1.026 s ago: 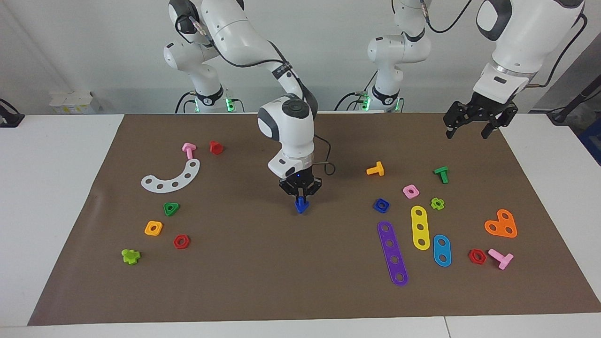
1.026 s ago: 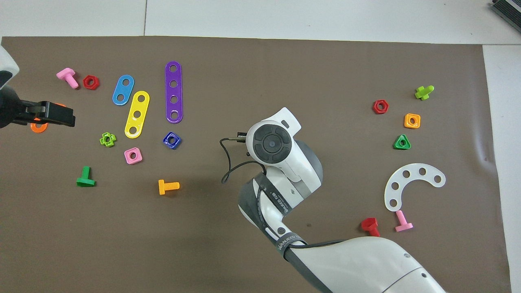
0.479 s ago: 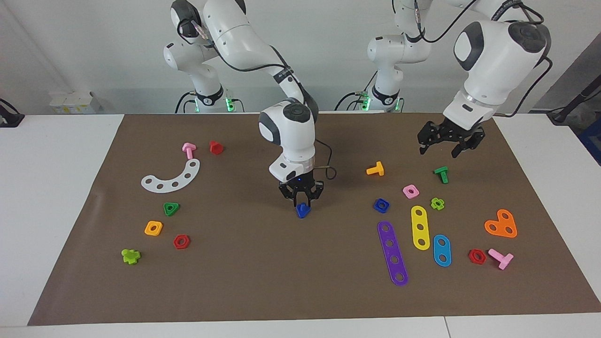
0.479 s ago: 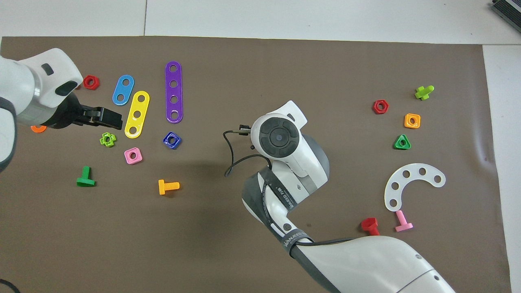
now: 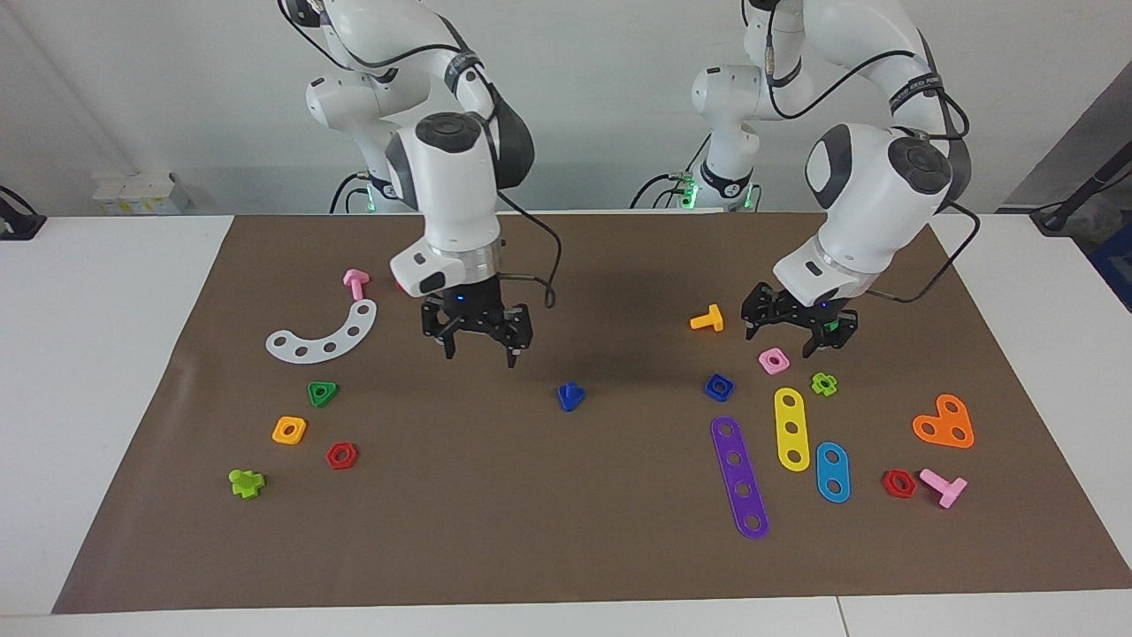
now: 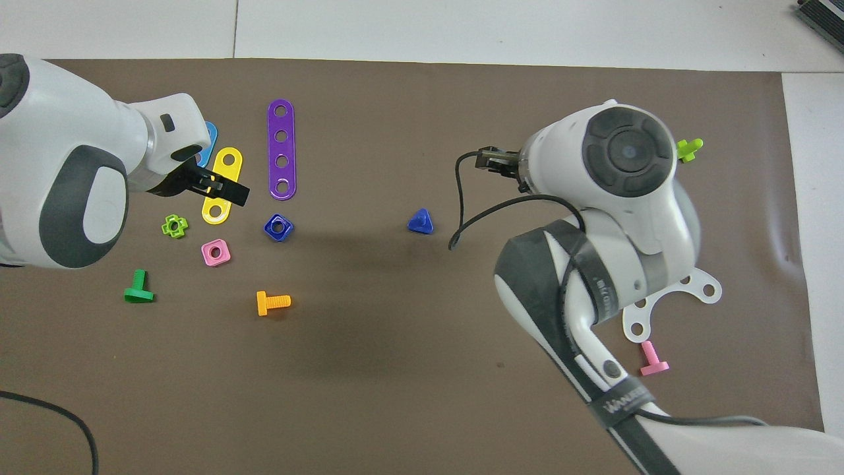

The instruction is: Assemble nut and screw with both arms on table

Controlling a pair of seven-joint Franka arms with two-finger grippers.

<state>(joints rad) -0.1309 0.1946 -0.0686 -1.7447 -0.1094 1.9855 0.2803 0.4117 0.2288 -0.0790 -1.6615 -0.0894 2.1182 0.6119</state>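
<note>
The blue screw [image 5: 570,396] stands on its triangular head on the brown paper of the table [image 5: 495,531], near the middle; it also shows in the overhead view [image 6: 420,221]. The blue nut [image 5: 718,387] lies flat toward the left arm's end, also in the overhead view [image 6: 278,227]. My right gripper [image 5: 479,354] is open and empty, raised over bare paper between the screw and the white arc. My left gripper [image 5: 780,341] is open and empty, raised over the yellow strip, near the blue nut. In the overhead view the right arm's wrist hides its gripper.
Around the blue nut lie an orange bolt [image 5: 707,318], a purple strip [image 5: 739,476], a yellow strip [image 5: 791,428] and a light green cross nut [image 5: 823,383]. Toward the right arm's end lie a white arc [image 5: 323,334], a green triangular nut [image 5: 323,393] and an orange nut [image 5: 289,430].
My right gripper has let go of the blue screw, risen and moved toward its own end. My left gripper has come down and in from the table's edge to over the yellow strip.
</note>
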